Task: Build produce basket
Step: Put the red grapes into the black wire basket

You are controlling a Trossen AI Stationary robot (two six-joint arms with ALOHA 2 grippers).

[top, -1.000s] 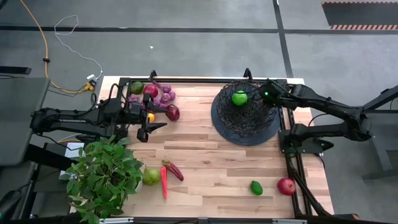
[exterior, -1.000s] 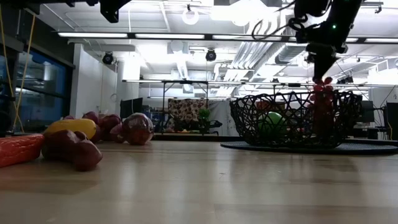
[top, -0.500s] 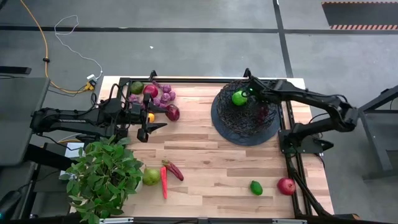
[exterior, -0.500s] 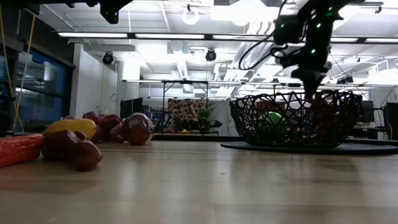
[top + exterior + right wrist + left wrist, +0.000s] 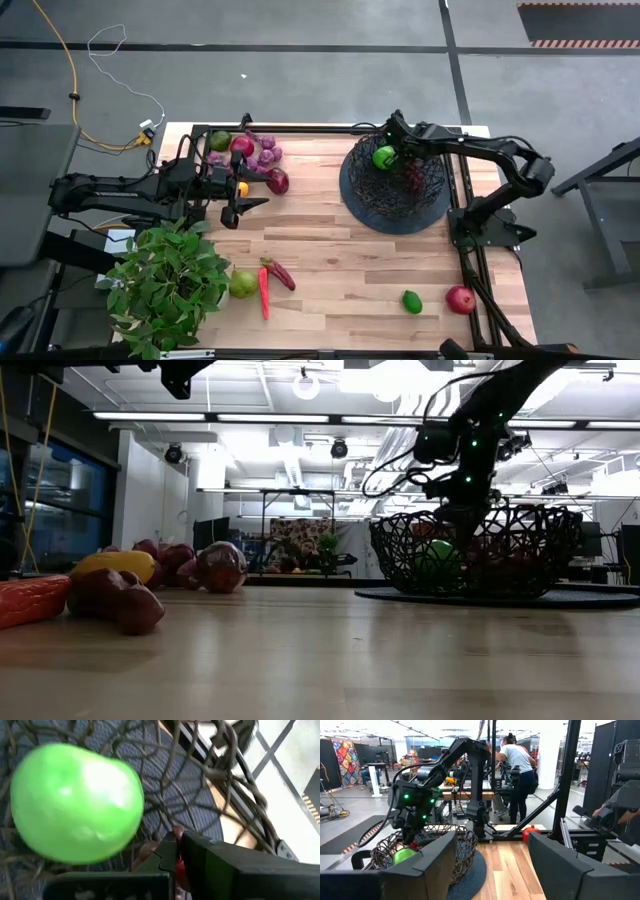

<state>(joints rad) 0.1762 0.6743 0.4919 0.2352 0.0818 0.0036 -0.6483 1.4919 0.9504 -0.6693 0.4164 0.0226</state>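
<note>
The black wire basket (image 5: 395,205) stands at the table's far right with a green fruit (image 5: 385,157) inside it. My right gripper (image 5: 405,165) reaches down over the far rim into the basket, beside the green fruit (image 5: 75,802), and is shut on a dark red bunch (image 5: 416,180). My left gripper (image 5: 255,189) waits level at the table's left, open, with nothing between its fingers (image 5: 490,865). A red apple (image 5: 277,181) lies just ahead of it and a yellow fruit (image 5: 241,187) beneath it. My right gripper pinches a red piece (image 5: 181,870) of the bunch between its two fingers; only a sliver shows in the gap. The fingers slant down into the basket from the far right. The bunch sits low inside the mesh (image 5: 510,555); whether it rests on the bottom I cannot tell.
More produce lies at the far left (image 5: 250,152). A potted plant (image 5: 165,285) fills the near left, with a green pear (image 5: 243,284) and red chillies (image 5: 265,290) beside it. A lime (image 5: 411,301) and a red apple (image 5: 460,298) lie near right. People stand beyond the table (image 5: 517,765).
My right gripper has gone from above the basket's far right rim toward the table's left and down into the basket, staying shut. The red bunch, which hung above the rim, is now down inside the mesh next to the green fruit.
</note>
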